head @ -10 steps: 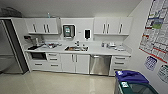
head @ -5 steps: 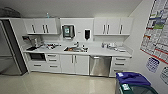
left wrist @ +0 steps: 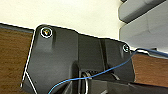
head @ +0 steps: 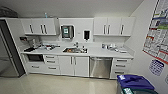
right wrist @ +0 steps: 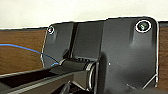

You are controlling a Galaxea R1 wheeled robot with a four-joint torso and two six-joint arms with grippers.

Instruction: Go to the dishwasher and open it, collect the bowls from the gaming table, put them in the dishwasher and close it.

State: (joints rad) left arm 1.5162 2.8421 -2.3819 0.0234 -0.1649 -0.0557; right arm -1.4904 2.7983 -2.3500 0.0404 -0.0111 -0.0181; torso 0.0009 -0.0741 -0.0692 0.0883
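Claw state on either arm: cannot tell; wrist views give dark robot plate, blue cable, brown wood-grain surface and pale floor behind. Dishwasher straight ahead in head view: stainless front, door shut, bar handle across top, under white counter, right of sink, between white cabinet doors and drawers. Blue-lidded bin near right.

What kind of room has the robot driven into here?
Most likely an office kitchenette. A white counter with a sink runs along the back wall, white cabinets hang above it, and a stainless-steel dishwasher, shut, sits under the counter to the right of the sink. A blue-lidded bin stands nearby.
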